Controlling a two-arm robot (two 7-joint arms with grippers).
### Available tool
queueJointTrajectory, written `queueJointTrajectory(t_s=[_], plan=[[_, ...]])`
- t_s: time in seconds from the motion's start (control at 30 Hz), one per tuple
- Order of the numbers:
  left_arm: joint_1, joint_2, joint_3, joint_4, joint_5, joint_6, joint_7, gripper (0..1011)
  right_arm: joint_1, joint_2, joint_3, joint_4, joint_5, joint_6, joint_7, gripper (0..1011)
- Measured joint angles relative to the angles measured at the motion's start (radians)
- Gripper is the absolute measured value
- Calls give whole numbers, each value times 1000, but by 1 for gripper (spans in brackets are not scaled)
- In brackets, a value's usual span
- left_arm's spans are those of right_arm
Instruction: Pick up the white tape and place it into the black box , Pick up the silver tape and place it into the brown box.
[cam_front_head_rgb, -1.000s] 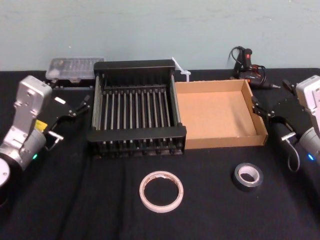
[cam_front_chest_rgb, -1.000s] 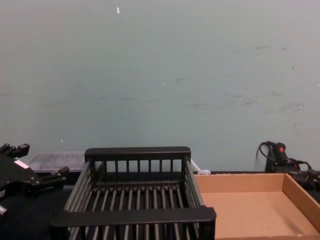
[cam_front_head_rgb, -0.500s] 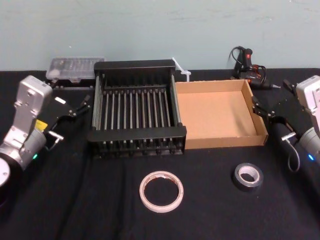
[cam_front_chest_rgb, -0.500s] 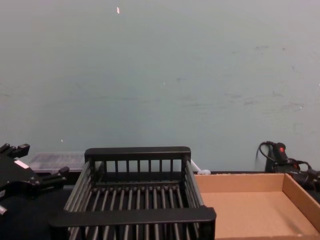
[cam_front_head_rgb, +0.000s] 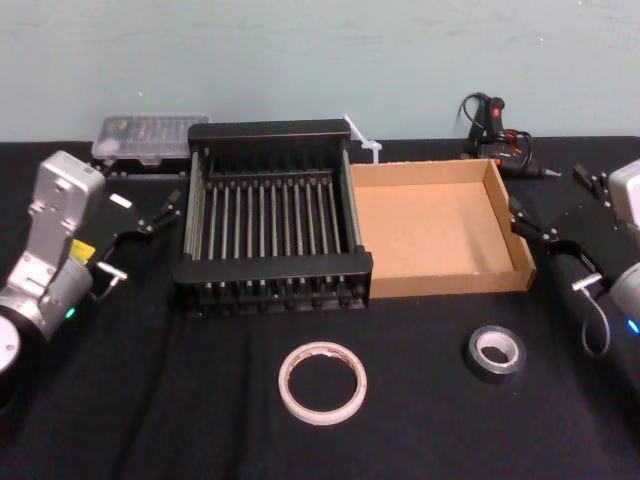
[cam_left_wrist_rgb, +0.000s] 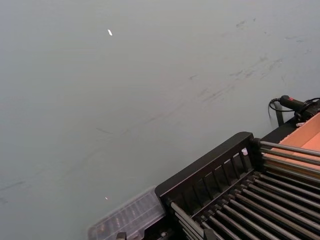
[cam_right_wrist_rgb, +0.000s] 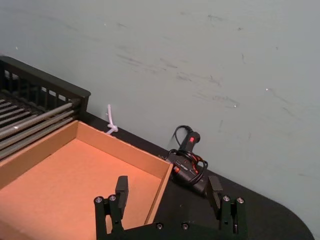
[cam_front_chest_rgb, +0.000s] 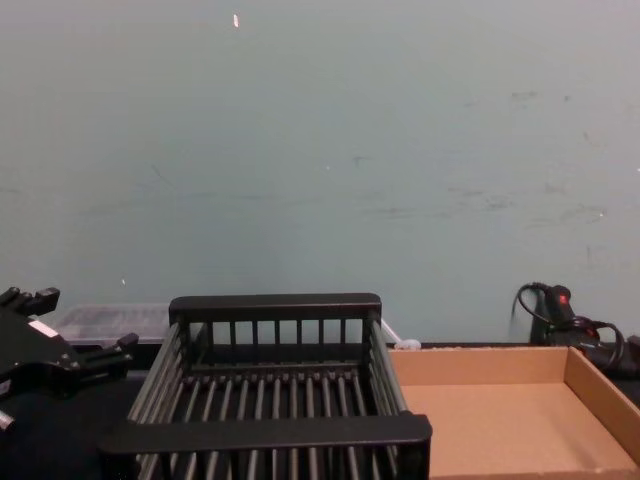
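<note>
Not much going on, but the right arm is the one that moved. Compared with a second ago, the right gripper has slid back toward the right edge of the head view and a bit nearer the robot. Its fingertip was right up against the brown box's right wall before, and now it sits just off that wall. In the right wrist view the right gripper has its jaws spread wide with nothing between them, one finger hanging over the brown box's floor and the other out past the wall, over the black cloth.

The left gripper hasn't budged: parked beside the black box's left side, jaws apart and holding nothing. Same spot in the chest view.

Both tapes lie flat on the table, exactly where they were. The white tape is in front of the black box, well apart from it. The silver tape is off to its right, in front of the brown box's near right corner. Neither is touched by anything.

The boxes stand side by side touching, both with nothing in them. Behind them by the wall are a clear case and a black tool, both unchanged.
</note>
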Motion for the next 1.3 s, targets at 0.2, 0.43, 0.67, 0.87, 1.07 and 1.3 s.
queueJointTrajectory(t_s=[0.2, 0.43, 0.67, 0.87, 1.07, 1.3], plan=[[0, 0, 0, 0, 0, 0, 0, 1001, -69, 25, 43, -83, 54, 43, 22, 1002], [0, 0, 0, 0, 0, 0, 0, 1001, -157, 61, 95, -180, 100, 91, 41, 1002], [0, 0, 0, 0, 0, 0, 0, 1001, -243, 98, 152, -261, 163, 140, 79, 1002], [0, 0, 0, 0, 0, 0, 0, 1001, -308, 127, 203, -313, 222, 179, 126, 1002], [0, 0, 0, 0, 0, 0, 0, 1001, -354, 146, 232, -344, 243, 216, 154, 1002], [0, 0, 0, 0, 0, 0, 0, 1001, -362, 149, 225, -348, 236, 274, 174, 1002]])
